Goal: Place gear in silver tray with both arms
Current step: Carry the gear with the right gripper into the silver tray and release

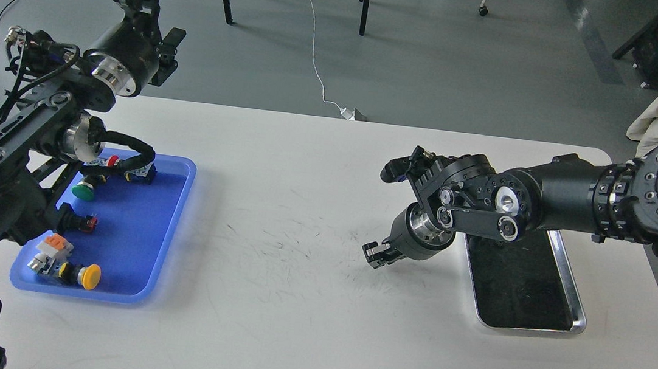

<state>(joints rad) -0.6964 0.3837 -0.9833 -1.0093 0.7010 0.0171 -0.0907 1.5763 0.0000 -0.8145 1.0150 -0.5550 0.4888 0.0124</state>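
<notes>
**White tabletop wide open, but both trays are crowded by your arms**

White table is your biggest asset: the whole middle stretch between the two trays lies bare, so you have plenty of room for a handover there. Its far edge and right rounded corner drop to the floor, so keep any carry well inside.

Your right arm lies across the top of the silver tray, which sits near the table's right edge and looks empty. Lowering that elbow could knock the tray or slide it towards the edge.

The blue tray at the left holds the parts: a green button, a yellow button and smaller pieces. Your left arm's cables hang over its far end, and could snag or drag a part.

The right gripper hangs just left of the silver tray, low over the table, holding nothing I can see; how far it gapes you cannot tell. The left gripper is raised beyond the table's far edge, fingers parted, empty.
</notes>
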